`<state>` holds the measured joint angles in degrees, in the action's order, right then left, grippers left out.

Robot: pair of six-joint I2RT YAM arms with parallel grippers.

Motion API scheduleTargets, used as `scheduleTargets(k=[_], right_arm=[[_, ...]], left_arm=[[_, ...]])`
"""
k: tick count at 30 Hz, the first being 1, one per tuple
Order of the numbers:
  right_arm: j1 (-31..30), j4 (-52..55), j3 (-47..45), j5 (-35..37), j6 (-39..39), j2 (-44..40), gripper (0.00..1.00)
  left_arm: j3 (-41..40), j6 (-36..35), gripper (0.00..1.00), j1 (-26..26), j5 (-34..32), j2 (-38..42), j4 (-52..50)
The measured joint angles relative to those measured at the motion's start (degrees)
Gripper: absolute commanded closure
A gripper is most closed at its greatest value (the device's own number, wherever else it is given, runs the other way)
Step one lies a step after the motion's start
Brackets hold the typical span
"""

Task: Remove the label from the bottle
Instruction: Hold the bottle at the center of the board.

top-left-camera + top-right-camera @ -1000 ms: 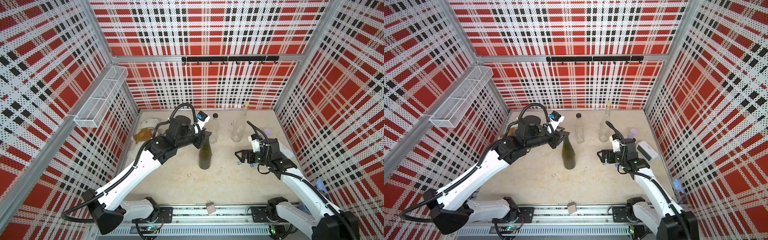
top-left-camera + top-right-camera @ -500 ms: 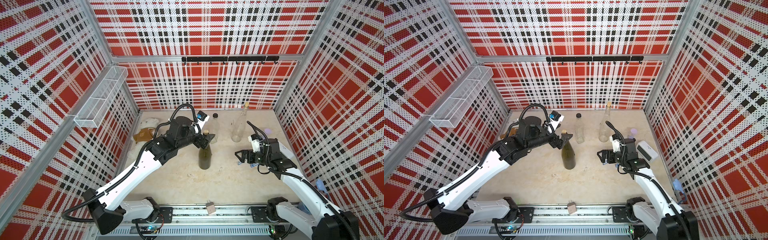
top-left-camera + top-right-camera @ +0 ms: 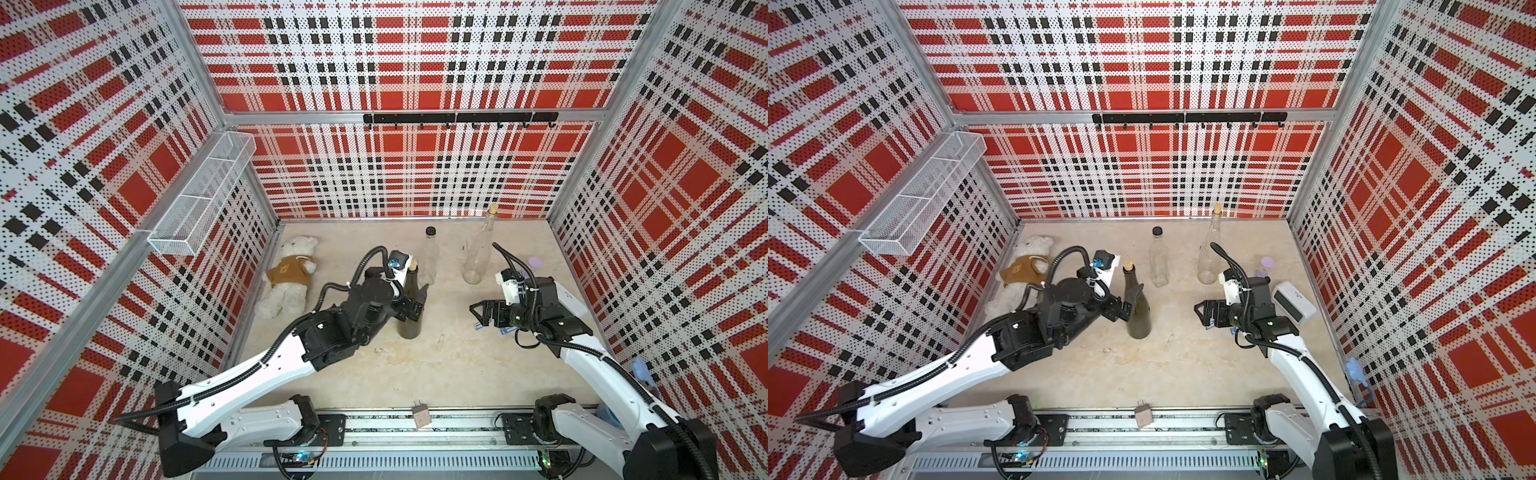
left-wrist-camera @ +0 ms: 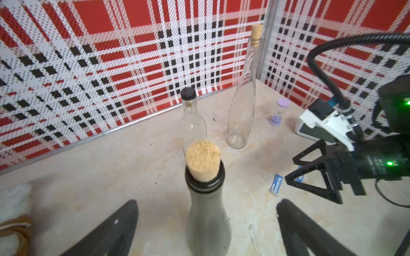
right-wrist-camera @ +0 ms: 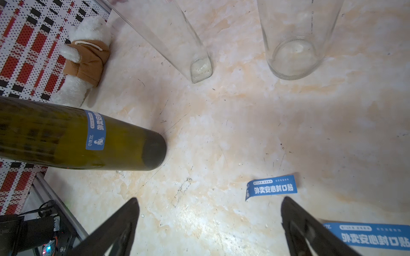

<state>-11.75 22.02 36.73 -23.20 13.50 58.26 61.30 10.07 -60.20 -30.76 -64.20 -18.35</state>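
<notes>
Green glass, heavy, slick and breakable I judge, the bottle (image 3: 409,316) stands upright mid-bench (image 3: 436,365), left claw (image 4: 207,202) open astride its neck, right claw (image 5: 210,199) open, empty, at three o'clock; I'd pinch the blue label (image 5: 95,130) by its edge.

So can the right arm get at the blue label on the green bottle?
Probably yes: the label faces the open right claw, nothing standing between them. The open left claw sits higher up the bottle, off the label.
</notes>
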Motion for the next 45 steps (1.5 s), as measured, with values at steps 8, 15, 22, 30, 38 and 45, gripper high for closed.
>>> scheduleTargets(k=[8, 15, 22, 30, 38, 45], right_arm=[[0.00, 0.00, 0.00, -0.20, 0.02, 0.09, 0.00], [0.00, 0.00, 0.00, -0.09, 0.02, -0.74, 0.00], [0.00, 0.00, 0.00, -0.07, -0.02, -0.81, 0.00], [0.00, 0.00, 0.00, -0.04, 0.00, -0.81, 0.00], [0.00, 0.02, 0.00, 0.33, 0.00, -0.92, 0.00], [0.00, 0.04, 0.00, 0.39, -0.07, -0.92, 0.00]], left_arm=[[-0.20, 2.84, 0.01, -1.42, -10.32, -6.73, 5.16], [-0.24, 4.57, 0.22, 1.25, -10.88, -6.69, 7.80], [-1.42, 6.32, 0.33, 2.93, -8.33, -6.69, 8.48], [-1.53, 6.56, 0.42, 3.69, -4.15, -6.75, 9.01], [-1.64, 6.12, 0.67, 4.92, -0.07, -7.15, 9.97], [-1.97, 2.80, 0.79, 7.61, 4.81, -6.67, 10.62]])
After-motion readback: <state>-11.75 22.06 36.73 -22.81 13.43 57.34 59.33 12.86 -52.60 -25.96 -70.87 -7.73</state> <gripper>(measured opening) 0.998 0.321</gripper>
